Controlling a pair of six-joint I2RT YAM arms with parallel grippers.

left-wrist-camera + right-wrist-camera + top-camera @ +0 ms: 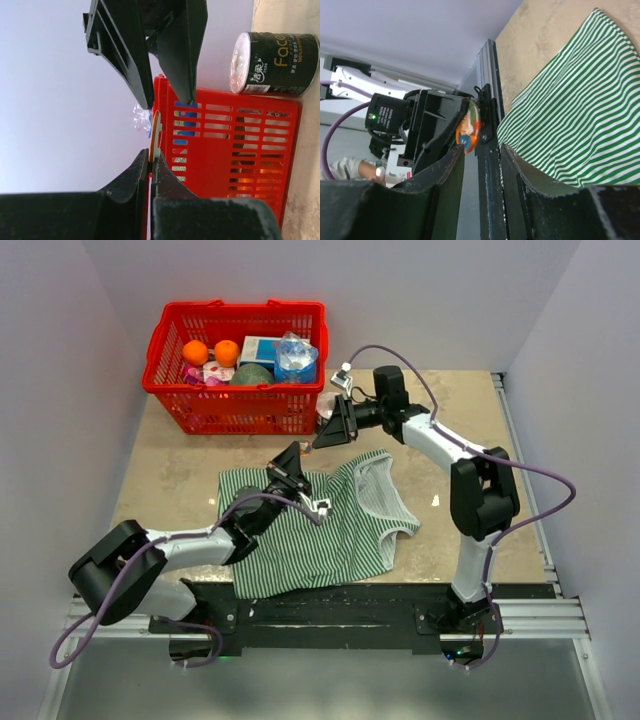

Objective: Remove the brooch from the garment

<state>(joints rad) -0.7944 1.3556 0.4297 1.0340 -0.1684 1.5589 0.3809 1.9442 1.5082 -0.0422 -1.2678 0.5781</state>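
Note:
The green-and-white striped garment (pixel 310 535) lies flat on the table in front of the arms; it also shows in the right wrist view (pixel 570 110). My left gripper (pixel 298 455) is raised above the garment's far edge and is shut on the brooch (pixel 308 447). In the left wrist view the brooch (pixel 156 132) stands edge-on, orange and white, pinched between the left gripper's (pixel 150 162) tips. My right gripper (pixel 322 437) faces it, open, with its tips just short of the brooch (pixel 468 131). The right gripper (pixel 482 152) holds nothing.
A red basket (pixel 170 390) with oranges and packets stands at the back left, right behind the grippers. A dark-labelled paper roll (pixel 275 62) stands beside the basket. The rail (pixel 350 605) runs along the near edge of the table.

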